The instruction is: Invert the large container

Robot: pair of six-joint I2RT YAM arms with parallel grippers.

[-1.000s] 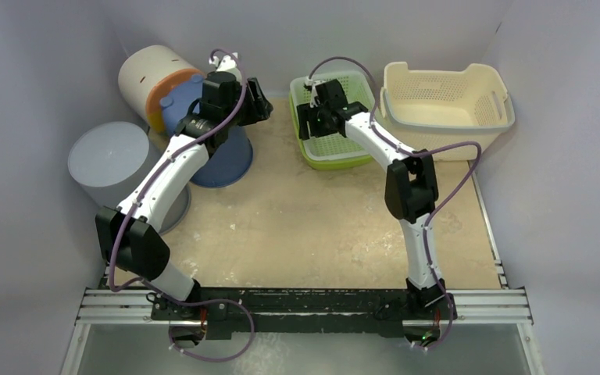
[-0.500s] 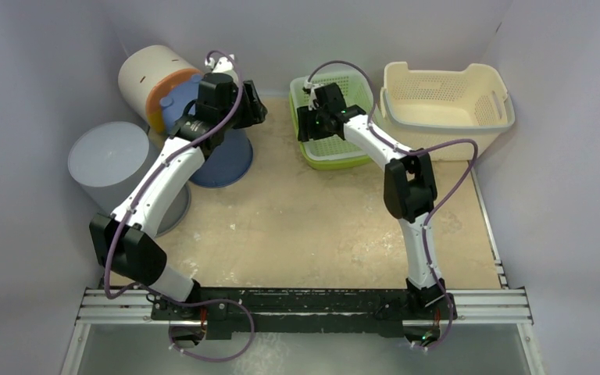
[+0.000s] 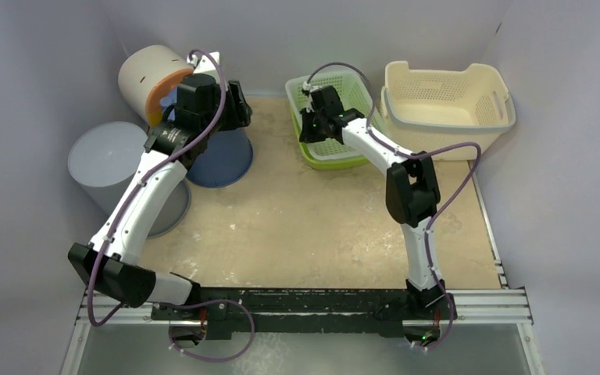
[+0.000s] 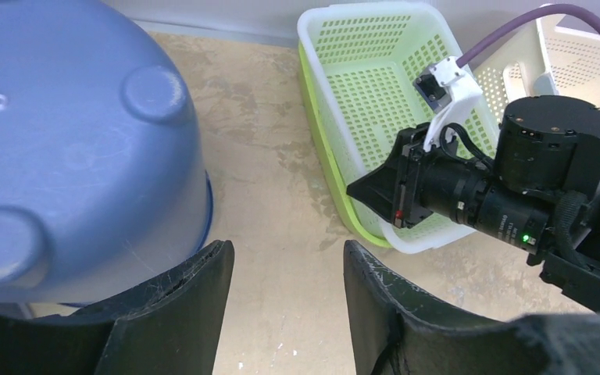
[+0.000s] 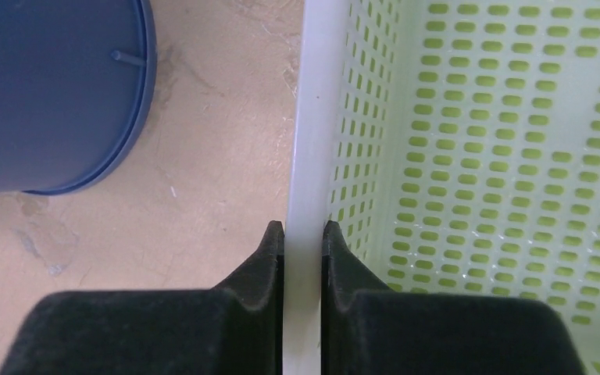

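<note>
A white perforated basket (image 3: 336,94) nested in a green one stands upright at the back centre. My right gripper (image 3: 306,125) is shut on its white left rim (image 5: 312,117), one finger outside the wall and one inside. In the right wrist view the gripper (image 5: 303,228) pinches that rim tightly. The same basket (image 4: 367,86) shows in the left wrist view with the right wrist over its near corner. A larger cream basket (image 3: 445,98) stands upright to its right. My left gripper (image 3: 238,105) hangs open and empty beside an upside-down blue bucket (image 3: 223,156). I cannot tell which of these is the large container.
An upside-down grey bucket (image 3: 113,160) sits at the left edge. A white-and-orange cylinder (image 3: 148,74) lies on its side in the back left corner. Walls close in the table on the left, back and right. The blue bucket (image 5: 47,86) is close to the green basket's left side.
My right gripper has closed on the white basket's left rim. My left arm has swung left, carrying its open gripper back over the blue bucket.
</note>
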